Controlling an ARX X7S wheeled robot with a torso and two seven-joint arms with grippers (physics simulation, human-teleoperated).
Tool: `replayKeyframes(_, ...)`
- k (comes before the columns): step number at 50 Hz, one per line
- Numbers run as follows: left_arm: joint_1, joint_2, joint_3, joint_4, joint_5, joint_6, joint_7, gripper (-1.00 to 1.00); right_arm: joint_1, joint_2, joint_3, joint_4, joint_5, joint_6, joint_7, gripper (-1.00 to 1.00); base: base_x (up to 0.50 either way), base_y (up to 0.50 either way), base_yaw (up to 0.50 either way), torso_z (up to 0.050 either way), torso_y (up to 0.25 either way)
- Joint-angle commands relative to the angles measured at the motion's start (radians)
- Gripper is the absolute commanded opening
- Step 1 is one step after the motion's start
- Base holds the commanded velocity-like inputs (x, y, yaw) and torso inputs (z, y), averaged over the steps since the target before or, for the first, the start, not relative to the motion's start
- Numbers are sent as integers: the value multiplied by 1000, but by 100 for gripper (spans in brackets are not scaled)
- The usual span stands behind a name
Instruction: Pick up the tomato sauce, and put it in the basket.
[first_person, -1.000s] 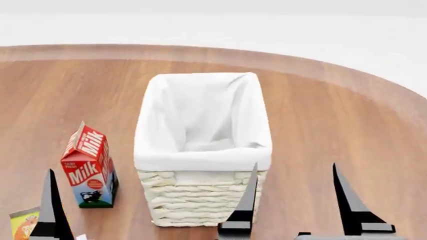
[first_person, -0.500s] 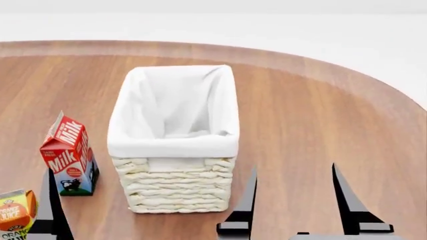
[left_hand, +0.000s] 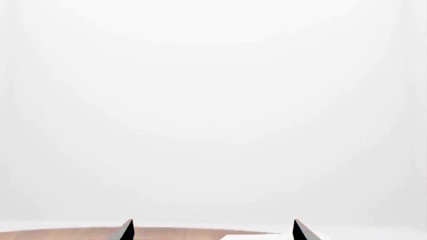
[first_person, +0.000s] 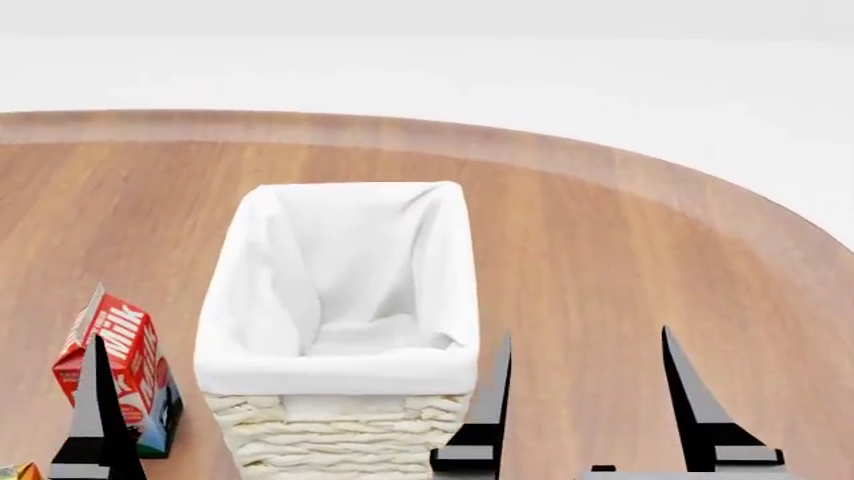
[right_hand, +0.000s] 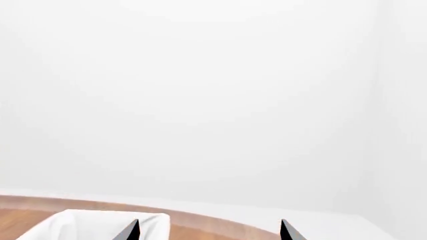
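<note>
The tomato sauce can is out of view in every frame. The cream wicker basket (first_person: 334, 300) with its white cloth liner stands on the round wooden table (first_person: 627, 250), near the front centre of the head view, and it is empty inside. Its rim also shows in the right wrist view (right_hand: 87, 225). My right gripper (first_person: 585, 400) is open and empty, just right of the basket's near corner. Of my left gripper only one finger (first_person: 98, 420) shows in the head view, in front of the milk carton. In the left wrist view the left gripper (left_hand: 212, 231) is open and empty.
A red and blue milk carton (first_person: 127, 350) stands left of the basket. A sliver of an orange juice carton (first_person: 16, 472) shows at the bottom left corner. The table's curved far edge (first_person: 561, 150) meets a white floor beyond.
The head view has shifted: the basket and milk carton slid left and then down in the frame. The orange juice carton has almost left the view. The grippers keep their places in the frame.
</note>
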Motion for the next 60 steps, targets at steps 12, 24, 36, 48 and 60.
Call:
replayKeyframes(12, 9, -14, 0, 1, -33, 21, -1, 100, 4, 14, -9, -4, 10, 10, 23, 100, 0, 0, 0, 49, 0)
replayKeyframes(24, 8, -19, 2, -10, -46, 31, -2, 100, 4, 22, -10, -7, 17, 11, 33, 100, 0, 0, 0, 49, 0)
replayKeyframes(36, 4, -26, 0, 1, -72, 15, -12, 100, 4, 28, -13, -2, 24, 3, 41, 100, 0, 0, 0, 49, 0)
replayKeyframes(48, -4, -42, 11, 25, -67, -17, -32, 100, 8, 36, -20, -17, 28, 14, 49, 100, 0, 0, 0, 36, -206)
replayKeyframes(60, -5, -51, 19, 33, -77, -18, -39, 100, 11, 43, -23, -22, 34, 18, 57, 100, 0, 0, 0, 33, -228)
